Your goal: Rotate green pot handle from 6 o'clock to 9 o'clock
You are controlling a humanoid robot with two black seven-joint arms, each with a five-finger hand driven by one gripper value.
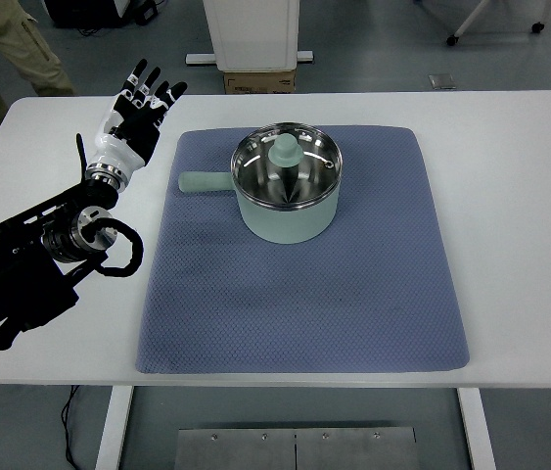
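A pale green pot (287, 201) with a glass lid and a green knob (286, 150) stands on the blue-grey mat (304, 294), toward its far middle. Its green handle (203, 182) sticks out to the left, toward 9 o'clock. My left hand (138, 110) hovers over the white table to the left of the mat, fingers spread and empty, well apart from the handle. Its arm (50, 255) enters from the lower left. No right arm shows.
The white table (520, 196) carries the mat, with bare surface on both sides. Beyond the far edge stand a white cabinet base (252, 39) and a cardboard box (258, 81). A person's trouser leg (11, 44) shows at top left.
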